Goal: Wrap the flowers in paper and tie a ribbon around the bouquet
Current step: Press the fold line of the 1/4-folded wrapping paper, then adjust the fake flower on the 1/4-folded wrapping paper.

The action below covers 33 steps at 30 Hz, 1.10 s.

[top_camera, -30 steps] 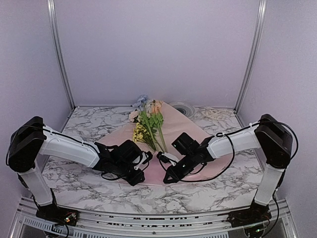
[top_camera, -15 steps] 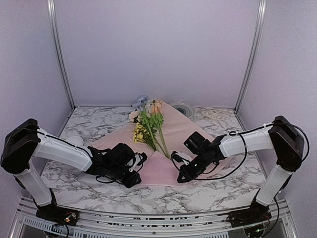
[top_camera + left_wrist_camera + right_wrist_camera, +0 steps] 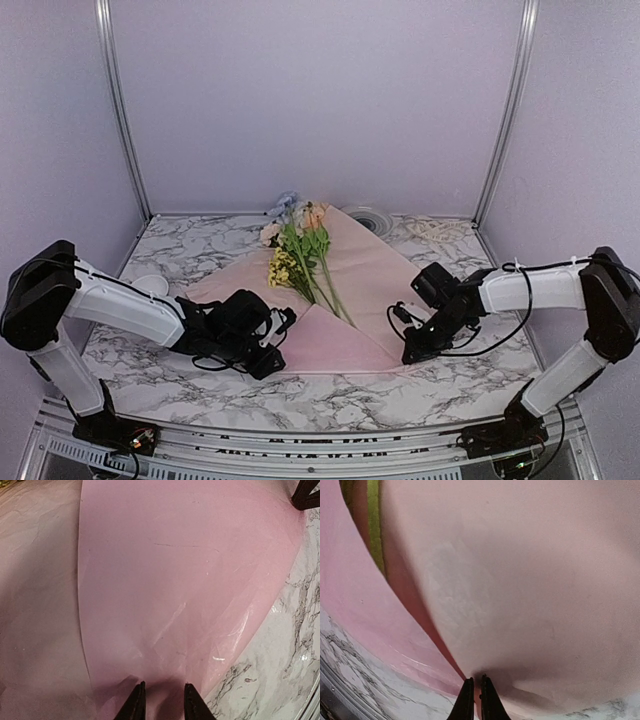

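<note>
The pink paper (image 3: 372, 268) lies spread on the marble table. The flowers (image 3: 300, 250) rest on it, blooms toward the back wall and stems pointing to the near right. My right gripper (image 3: 408, 352) is at the paper's near right corner. In the right wrist view it (image 3: 476, 681) is shut on the paper (image 3: 530, 580) edge, and a green stem (image 3: 374, 530) shows under the raised fold. My left gripper (image 3: 268, 358) sits low at the near left edge. Seen from the left wrist, it (image 3: 162, 687) is parted over the paper (image 3: 175, 570), pinching nothing clearly. The ribbon (image 3: 442, 229) lies at the back right.
A round grey-white ringed plate (image 3: 368, 217) stands at the back, just beyond the paper's far corner. A small white round object (image 3: 150, 285) sits behind my left arm. Metal frame posts and walls close in the back and sides. Bare marble (image 3: 330, 395) runs along the near edge.
My right gripper has travelled to the right along the paper's folded near edge, shut, while the sheet stayed in place. The left gripper shifted slightly left, then stayed put.
</note>
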Available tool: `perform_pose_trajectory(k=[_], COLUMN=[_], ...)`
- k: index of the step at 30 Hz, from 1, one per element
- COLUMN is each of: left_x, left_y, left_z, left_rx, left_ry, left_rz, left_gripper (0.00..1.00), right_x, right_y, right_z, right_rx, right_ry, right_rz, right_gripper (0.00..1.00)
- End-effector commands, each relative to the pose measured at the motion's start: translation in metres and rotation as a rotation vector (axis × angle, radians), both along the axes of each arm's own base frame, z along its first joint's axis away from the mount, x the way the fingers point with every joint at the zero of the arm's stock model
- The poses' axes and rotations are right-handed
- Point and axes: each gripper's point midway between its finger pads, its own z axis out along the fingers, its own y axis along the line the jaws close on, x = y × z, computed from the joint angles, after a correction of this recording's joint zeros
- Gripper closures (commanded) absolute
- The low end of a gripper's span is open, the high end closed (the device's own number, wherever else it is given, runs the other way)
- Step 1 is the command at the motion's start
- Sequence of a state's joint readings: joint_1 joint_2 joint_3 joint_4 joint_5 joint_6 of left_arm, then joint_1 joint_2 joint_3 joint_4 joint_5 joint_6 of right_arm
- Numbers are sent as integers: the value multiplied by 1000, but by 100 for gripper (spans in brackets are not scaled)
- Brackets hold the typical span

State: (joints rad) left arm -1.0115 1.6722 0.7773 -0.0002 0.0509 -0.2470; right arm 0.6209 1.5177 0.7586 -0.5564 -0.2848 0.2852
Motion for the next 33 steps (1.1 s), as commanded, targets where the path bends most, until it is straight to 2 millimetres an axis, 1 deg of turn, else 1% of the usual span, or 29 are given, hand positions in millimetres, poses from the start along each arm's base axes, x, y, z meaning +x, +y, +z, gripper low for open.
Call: perform_pose_trajectory(k=[1,4,6,8,10,11,13,15,18,20,22,24,26,31,33], left_x=[-32,-31,-31,-31,-32,-32,-31,-32,-33,-33,-33,-33,-33,-34,-34], left_y=[45,43,42,42,41,41,41,41,42,44,43,42,41,39,39], left_z=[-42,-41,-41,-40,-40,-40,-39,-39,-41,-42,-43,-44,-45,-47,-47], left_rx=[168,163,157,151,144,142,139,137,141,145,142,143,141,140,140], left_ry=[133,133,133,133,134,134,131,134,139,139,140,144,147,151,156], left_rz=[-4,-8,-8,-6,-4,-3,1,1,0,2,2,2,1,-8,-9], left_gripper=[73,73,73,73,73,73,73,73,73,73,73,73,73,73,73], right_x=[-1,16,31,48,61,64,70,85,101,103,99,91,84,60,59], right_y=[-39,-47,-45,-29,-1,12,32,44,59,68,74,80,87,115,121], right_z=[6,24,42,63,80,83,80,73,57,43,27,18,13,5,4], right_rx=[-131,-161,-167,-113,-30,-4,7,-6,-10,-15,-15,1,15,110,139], right_ry=[5,-55,-107,-168,-226,-240,-230,-236,-227,-186,-138,-103,-79,-16,-8], right_rz=[-92,-125,-130,-120,-78,-47,5,32,79,115,151,183,209,279,279], right_gripper=[93,93,93,93,93,93,93,94,95,96,97,98,99,99,99])
